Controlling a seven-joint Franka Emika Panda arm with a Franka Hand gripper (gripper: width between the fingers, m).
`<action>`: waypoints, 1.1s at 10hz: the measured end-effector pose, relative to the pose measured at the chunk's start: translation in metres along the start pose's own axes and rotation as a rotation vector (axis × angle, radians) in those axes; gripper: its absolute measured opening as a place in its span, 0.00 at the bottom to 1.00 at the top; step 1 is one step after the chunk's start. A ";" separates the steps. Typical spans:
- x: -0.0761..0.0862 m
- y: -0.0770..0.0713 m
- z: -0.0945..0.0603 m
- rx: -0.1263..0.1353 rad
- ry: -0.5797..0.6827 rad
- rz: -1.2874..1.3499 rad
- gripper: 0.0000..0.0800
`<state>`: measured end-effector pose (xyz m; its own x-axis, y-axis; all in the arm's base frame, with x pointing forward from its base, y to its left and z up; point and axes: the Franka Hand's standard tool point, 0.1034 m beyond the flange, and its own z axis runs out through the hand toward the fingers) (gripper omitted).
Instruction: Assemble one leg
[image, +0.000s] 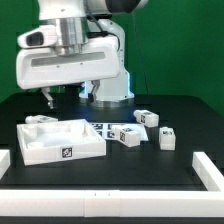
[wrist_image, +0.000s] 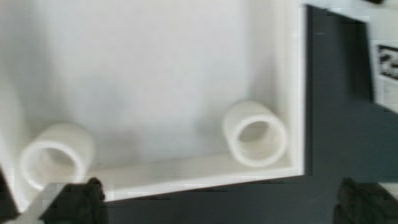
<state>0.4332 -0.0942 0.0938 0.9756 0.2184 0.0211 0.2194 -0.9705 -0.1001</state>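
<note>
Three legs lie on the black table at the exterior view's right: one at the back (image: 147, 118), one in the middle (image: 128, 137) and one further right (image: 167, 137), all small white blocks with tags. My gripper (image: 62, 97) hangs open and empty above the near edge of the large white tray-like part (image: 45, 150), well away from the legs. In the wrist view the gripper (wrist_image: 222, 205) has its two dark fingertips (wrist_image: 80, 200) wide apart over the part's edge (wrist_image: 178, 60). Two round sockets (wrist_image: 262, 138) (wrist_image: 57, 158) show in its recess. No leg is between the fingers.
The marker board (image: 103, 127) lies between the tray-like part and the legs. White rails border the table at the front (image: 110, 205), the exterior view's left (image: 5, 160) and right (image: 205, 168). A tag (wrist_image: 384, 60) shows at the wrist picture's edge.
</note>
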 end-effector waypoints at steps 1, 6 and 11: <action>0.000 -0.001 0.000 0.000 0.000 -0.003 0.81; 0.000 0.068 0.017 -0.048 -0.025 -0.074 0.81; -0.001 0.086 0.024 -0.077 -0.010 -0.119 0.81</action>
<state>0.4509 -0.1760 0.0618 0.9427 0.3330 0.0184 0.3334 -0.9426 -0.0213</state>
